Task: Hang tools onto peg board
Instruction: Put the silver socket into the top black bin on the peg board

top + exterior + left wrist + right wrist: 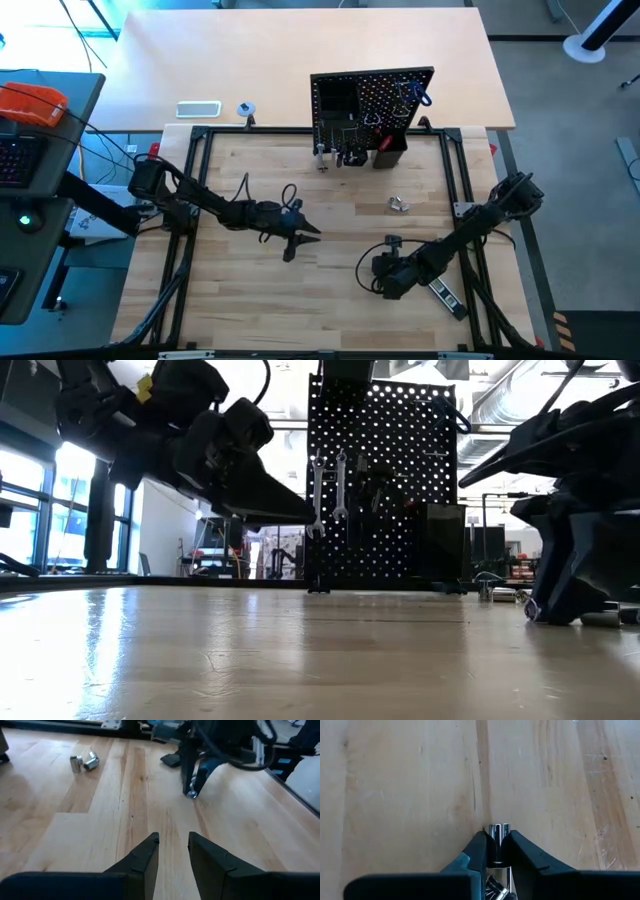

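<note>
The black peg board [372, 110] stands upright at the table's far edge. Silver wrenches [340, 480] and other tools hang on its front. My right gripper [383, 283] is at the near right of the table, shut on a small silver cylinder-shaped tool [498, 831]. My left gripper [305, 238] is open and empty above the middle of the table, its fingers [150, 851] pointing toward the right gripper. Two small silver sockets [399, 205] lie on the table between the arms and the board. A black striped bar [447, 295] lies near the right arm. My right gripper pinches the silver cylinder's sides [498, 837] between its two fingertips, and the cylinder's end sticks out just past them. The fingers slant down toward the table. In the left wrist view the silver tip [191, 794] is at the tabletop. A dark ribbed part [495, 892] lies farther back between the fingers.
A white flat rectangle [198, 109] and a small tape roll [245, 109] lie on the far table, left of the board. A black frame [195, 200] runs round the wooden work surface. A loose cable [365, 265] loops beside the right gripper.
</note>
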Available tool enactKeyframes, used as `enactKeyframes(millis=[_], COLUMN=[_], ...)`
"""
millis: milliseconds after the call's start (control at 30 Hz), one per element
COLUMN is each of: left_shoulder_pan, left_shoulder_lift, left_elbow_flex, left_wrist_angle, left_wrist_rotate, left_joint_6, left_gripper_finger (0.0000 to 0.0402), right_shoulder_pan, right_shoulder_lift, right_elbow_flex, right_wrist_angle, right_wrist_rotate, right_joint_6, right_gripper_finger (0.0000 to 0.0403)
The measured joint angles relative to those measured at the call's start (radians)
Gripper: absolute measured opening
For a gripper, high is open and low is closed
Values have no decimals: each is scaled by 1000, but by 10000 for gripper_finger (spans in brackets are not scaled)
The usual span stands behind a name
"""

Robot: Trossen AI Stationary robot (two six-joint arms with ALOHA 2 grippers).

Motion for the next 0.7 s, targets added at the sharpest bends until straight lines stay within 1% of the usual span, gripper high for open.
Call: enactKeyframes(millis=[100,300,500,700], left_shoulder_pan=[0,0,1,2], left_shoulder_lift=[-1,-1,-1,-1], left_elbow_flex=[0,0,0,0], left_wrist_angle=[2,26,78,96], left_wrist_rotate=[2,3,27,27], left_joint_6=[0,0,0,0], left_gripper_finger=[101,101,101,101], right_shoulder_pan=[1,8,8,5], right_shoulder_lift=[-13,-34,-35,-36], right_elbow_flex=[-2,-5,-4,11], right_wrist_angle=[12,23,71,101], right_wrist_rotate=[20,98,121,171], right_joint_6=[0,-7,-30,-78], right_gripper_finger=[46,46,46,46])
